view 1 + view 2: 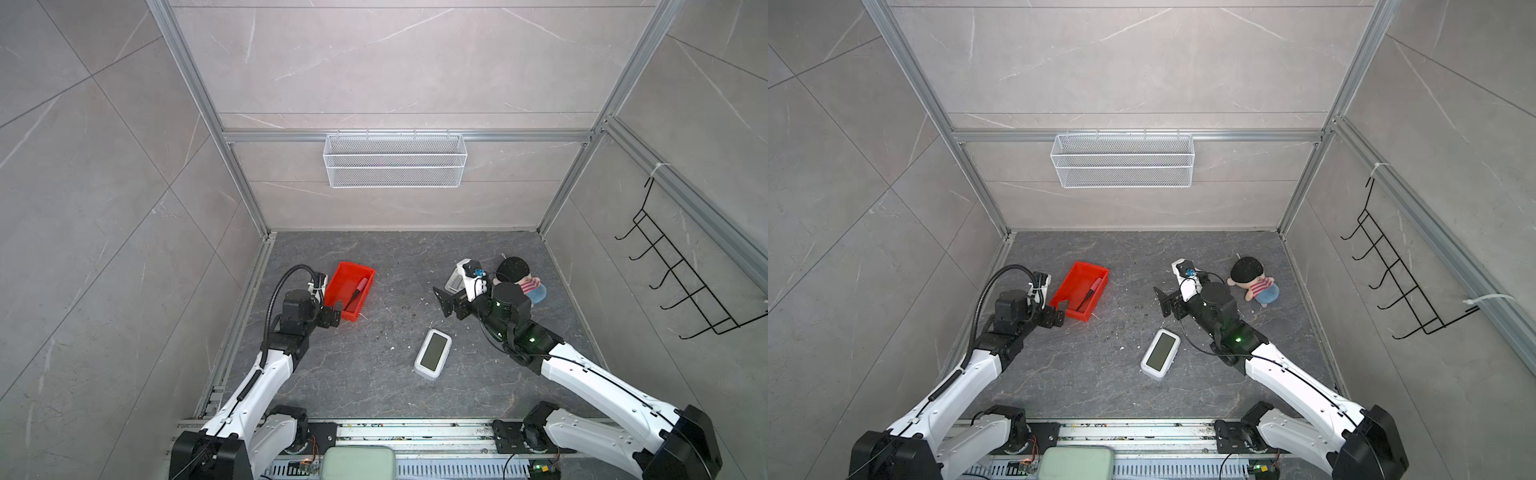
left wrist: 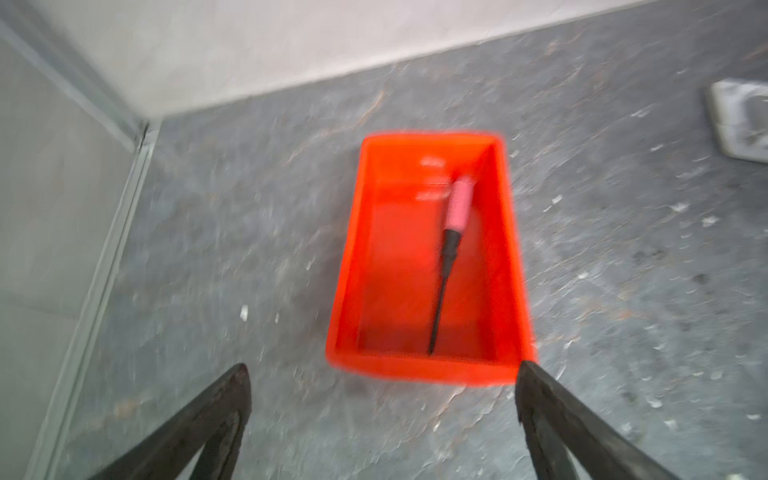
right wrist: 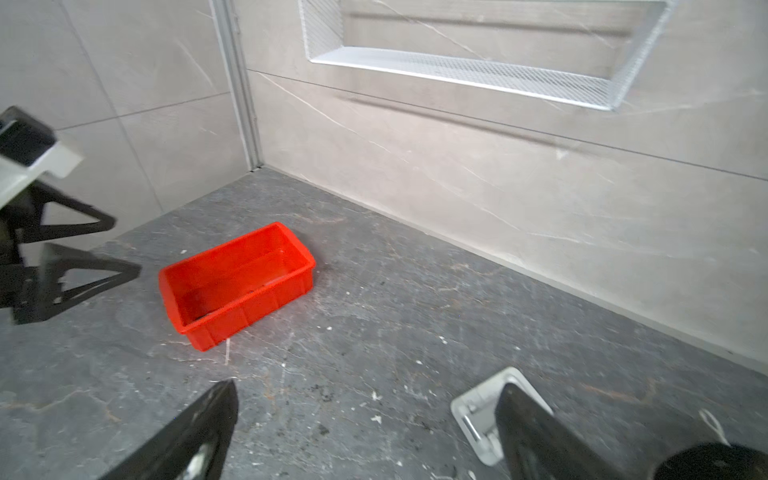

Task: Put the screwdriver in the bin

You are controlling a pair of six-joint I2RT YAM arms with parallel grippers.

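Looking across the dark bench [image 1: 374, 382], where's open room?
Plenty of it, right of the red bin [image 1: 337, 286], which sits on the left near the side rail, with low walls and a rim.
Grippers?
Left gripper [image 2: 383, 366] is spread wide and empty, just off the bin's near end. Right gripper [image 3: 368, 386] is also spread and empty, well apart.
Screwdriver [image 2: 451, 245]?
Inside the bin, flat along the wall nearer the bench's middle, pinkish-red handle at the far end, thin black shaft pointing toward the left gripper.

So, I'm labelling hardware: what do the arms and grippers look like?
Left arm and right arm: white shells, black joints. Black ribbed hose on the left; thin cable, green light on the right. Left gripper and right gripper: black; triangular cut-outs on the left's.
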